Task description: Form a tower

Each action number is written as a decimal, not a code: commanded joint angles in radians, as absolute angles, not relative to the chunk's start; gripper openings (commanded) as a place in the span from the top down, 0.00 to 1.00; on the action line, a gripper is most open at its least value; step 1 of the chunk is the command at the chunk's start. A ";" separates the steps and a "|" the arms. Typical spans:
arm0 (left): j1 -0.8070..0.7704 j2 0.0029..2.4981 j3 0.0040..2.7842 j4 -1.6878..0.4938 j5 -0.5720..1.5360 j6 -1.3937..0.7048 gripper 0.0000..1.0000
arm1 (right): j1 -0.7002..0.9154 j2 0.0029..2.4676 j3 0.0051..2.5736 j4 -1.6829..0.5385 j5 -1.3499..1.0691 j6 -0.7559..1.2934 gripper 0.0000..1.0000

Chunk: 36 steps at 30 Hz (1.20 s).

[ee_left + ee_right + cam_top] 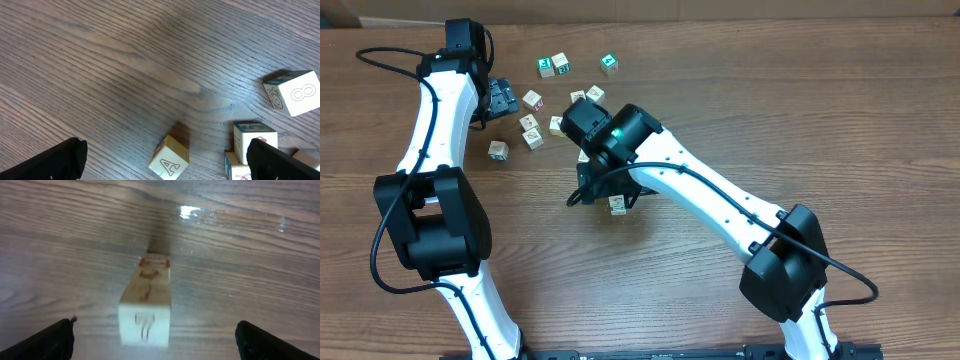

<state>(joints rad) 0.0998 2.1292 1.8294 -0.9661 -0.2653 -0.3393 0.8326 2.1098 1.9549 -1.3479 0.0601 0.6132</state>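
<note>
At about ten o'clock on the tabletop [740,110], the left gripper [500,100] hangs with its jaws spread wide and nothing between them. Its wrist camera shows a cube marked A [169,159] on the wood below the gap, at six o'clock of that view. A cube marked 8 [295,92] sits off at three o'clock, and a few more crowd the finger at five o'clock. Further right, toward twelve o'clock of the tabletop, lies a scatter of loose cubes [532,100], none stacked. Near the centre the right gripper [605,190] is just as wide and also empty. The tower [617,206] stands under it, and from overhead only its top peeks out at the gripper's six o'clock edge. From the right wrist the tower [145,305] rises as a narrow column midway between the two fingers, apart from both; how many cubes it has is hard to count. It is probably light and stiff, with smooth flat faces that may slide on each other, so a sideways nudge could topple it. It is best left untouched on its flanks and loaded only from straight above. A loose cube meant for it should be pinched across two opposite flat faces, squarely at mid-height.
</note>
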 commanded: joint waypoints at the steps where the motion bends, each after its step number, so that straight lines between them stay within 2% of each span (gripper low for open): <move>1: 0.097 2.139 1.834 -0.968 -0.262 -0.329 0.00 | 0.831 2.110 1.906 -1.291 0.068 0.632 0.00; 6: 0.097 2.139 1.834 -0.968 -0.262 -0.329 0.00 | 0.831 2.110 1.866 -1.237 0.068 0.632 0.00; 9: 0.097 2.139 1.834 -0.968 -0.262 -0.329 0.01 | 0.829 2.112 1.853 -1.234 0.099 0.632 0.07; 17: 0.097 2.139 1.834 -0.968 -0.262 -0.329 0.01 | 0.829 2.112 1.806 -1.176 0.120 0.632 0.16; 22: 0.097 2.139 1.834 -0.968 -0.262 -0.329 0.00 | 0.829 2.112 1.773 -1.139 0.120 0.632 0.17; 30: 0.097 2.139 1.834 -0.968 -0.262 -0.329 0.00 | 0.830 2.112 1.770 -1.134 0.118 0.633 0.32; 36: 0.097 2.139 1.834 -0.968 -0.262 -0.329 0.01 | 0.839 2.112 1.766 -1.124 0.113 0.678 0.33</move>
